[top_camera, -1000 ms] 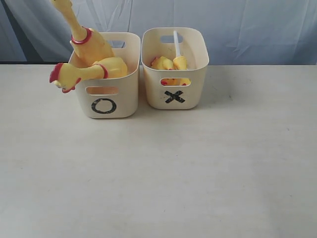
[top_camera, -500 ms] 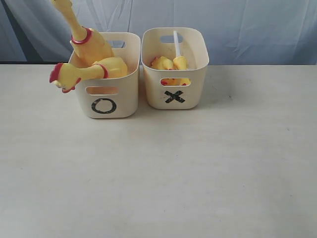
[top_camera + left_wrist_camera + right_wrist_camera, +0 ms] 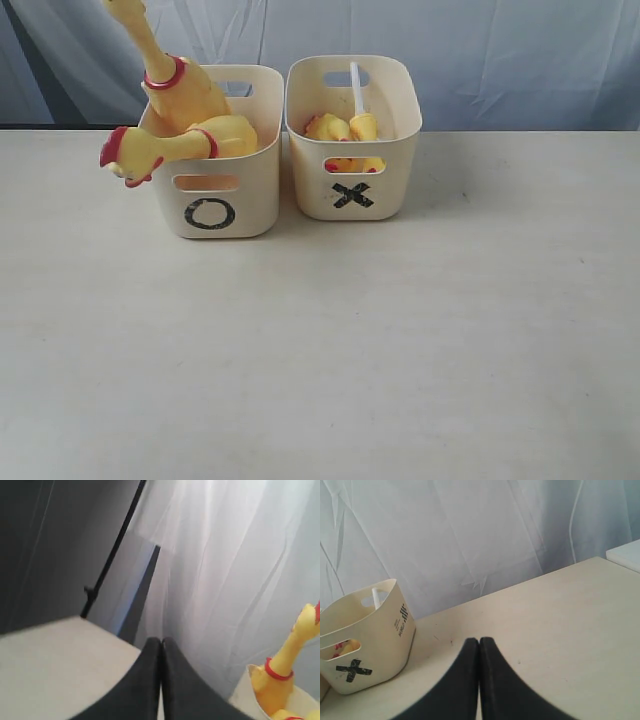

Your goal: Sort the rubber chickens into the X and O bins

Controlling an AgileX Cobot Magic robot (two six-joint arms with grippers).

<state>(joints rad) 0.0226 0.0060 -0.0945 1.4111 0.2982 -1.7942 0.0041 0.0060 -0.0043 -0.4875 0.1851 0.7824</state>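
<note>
Two cream bins stand side by side at the back of the table. The O bin (image 3: pixel 212 205) holds two large yellow rubber chickens: one upright (image 3: pixel 180 90) with its neck rising out, one (image 3: pixel 165 145) lying with its head over the rim. The X bin (image 3: pixel 352 195) holds small chickens (image 3: pixel 342 128) and a white tube (image 3: pixel 356 88). Neither gripper shows in the exterior view. My left gripper (image 3: pixel 161 641) is shut and empty, off to the side of the upright chicken (image 3: pixel 282 672). Shut with nothing in it, my right gripper (image 3: pixel 479 641) hangs above the table beside the X bin (image 3: pixel 367 640).
A pale blue-white curtain (image 3: pixel 480 50) hangs behind the table (image 3: pixel 320 350). A dark stand or frame (image 3: pixel 107 565) rises past the table's corner in the left wrist view. A white block's corner (image 3: pixel 625 554) sits at the table's far end in the right wrist view.
</note>
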